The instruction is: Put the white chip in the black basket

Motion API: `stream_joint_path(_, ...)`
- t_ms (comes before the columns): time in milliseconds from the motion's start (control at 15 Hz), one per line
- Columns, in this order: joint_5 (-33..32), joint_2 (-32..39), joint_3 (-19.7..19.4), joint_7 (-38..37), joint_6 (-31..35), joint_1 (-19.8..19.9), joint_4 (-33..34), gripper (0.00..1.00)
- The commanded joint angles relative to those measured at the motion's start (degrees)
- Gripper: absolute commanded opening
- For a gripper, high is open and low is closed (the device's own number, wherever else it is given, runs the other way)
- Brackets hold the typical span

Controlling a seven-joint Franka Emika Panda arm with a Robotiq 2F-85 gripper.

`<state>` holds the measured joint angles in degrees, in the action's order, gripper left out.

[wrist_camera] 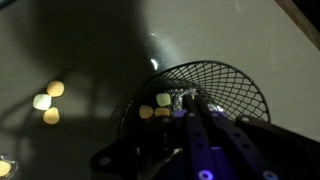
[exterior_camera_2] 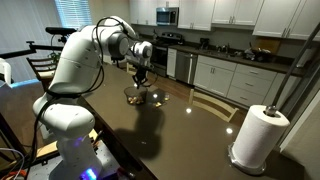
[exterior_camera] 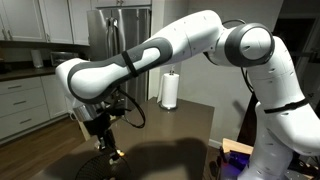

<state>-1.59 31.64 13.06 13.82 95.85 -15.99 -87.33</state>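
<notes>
Closure of my gripper [wrist_camera: 190,105] was nearly complete; over the round black wire-mesh basket [wrist_camera: 240,85], drift toward 9 o'clock risked dropping the tiny white chip outside.

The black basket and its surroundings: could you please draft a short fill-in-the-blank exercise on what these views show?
The black basket is made of wire ____. In an exterior view the gripper hangs ____ the basket. The paper towel roll stands ____ on the dark table. In the wrist view, three pale round bits lie ____ the basket, on the table.
Missing words: mesh; above; upright; outside.
</notes>
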Motion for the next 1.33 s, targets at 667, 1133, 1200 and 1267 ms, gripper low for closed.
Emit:
stream_joint_path(667, -1.58, -10.71, 1.97, 9.58, 12.99, 1.3, -14.93, 0.04)
stream_joint_path(1133, -0.12, -11.45, 2.71, 12.58, 11.58, 1.49, -14.07, 0.6)
stream_joint_path(1200, -0.08, -11.44, 2.82, 12.85, 11.57, 1.47, -13.98, 0.66)
stream_joint_path(1267, -0.04, -11.39, 2.92, 12.88, 11.52, 1.42, -13.82, 0.73)
